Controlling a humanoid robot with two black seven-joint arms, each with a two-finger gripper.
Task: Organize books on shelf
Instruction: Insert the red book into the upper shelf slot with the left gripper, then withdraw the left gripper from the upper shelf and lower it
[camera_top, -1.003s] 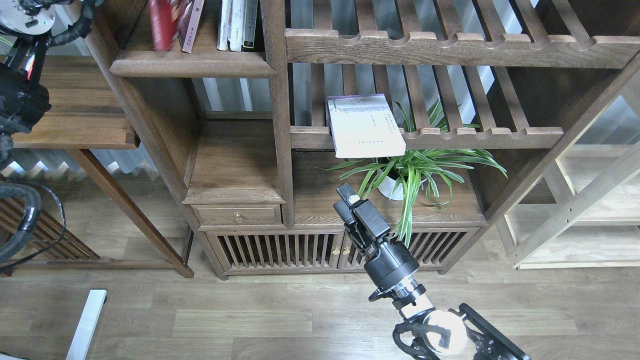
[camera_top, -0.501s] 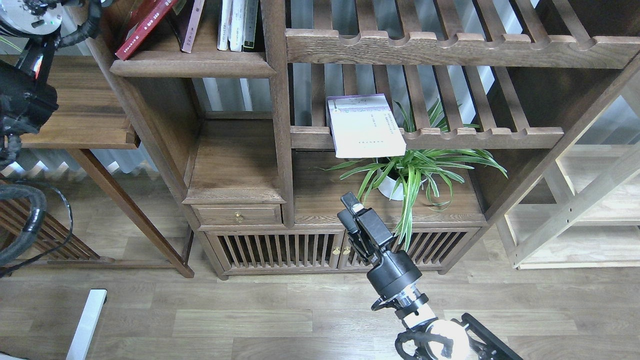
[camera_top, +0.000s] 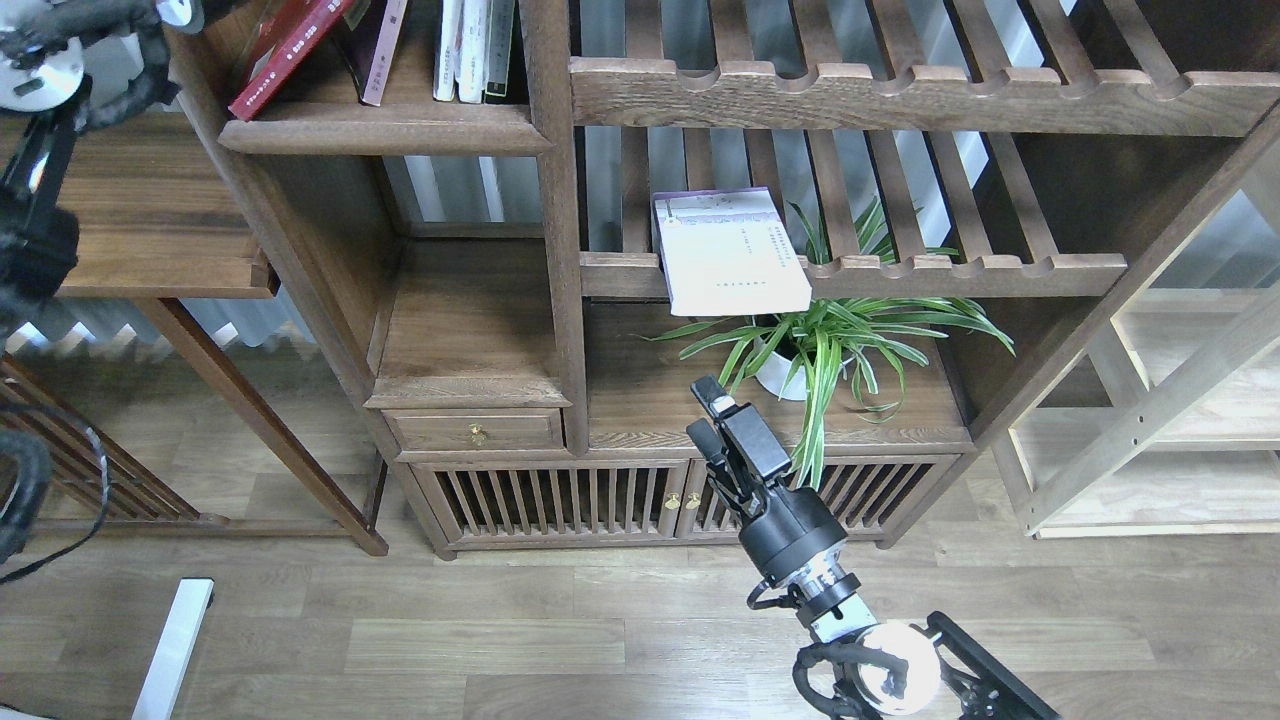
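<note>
Leaning tilted on shelf (camera_top: 385, 128) top left: red book (camera_top: 290, 55), well apart from right gripper (camera_top: 712, 418). Hanging low near plant (camera_top: 830, 340), fingers close together, holding nothing. Pale book (camera_top: 732, 252) lying on slatted rack; left gripper's state: can't tell.

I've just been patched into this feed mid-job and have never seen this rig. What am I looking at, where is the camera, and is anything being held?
This is one picture from the robot's own head, looking forward and down at a dark wooden bookcase. The black arm rising from the bottom is its right arm; the right gripper at its far end holds nothing, though whether its fingers are open is hard to tell. The left arm runs up the left edge and its gripper is out of view. On the solid shelf at top left, a red book leans tilted beside a maroon book and some upright pale books. A pale book lies flat on the slatted rack, overhanging its front. Below sits a potted plant.
</note>
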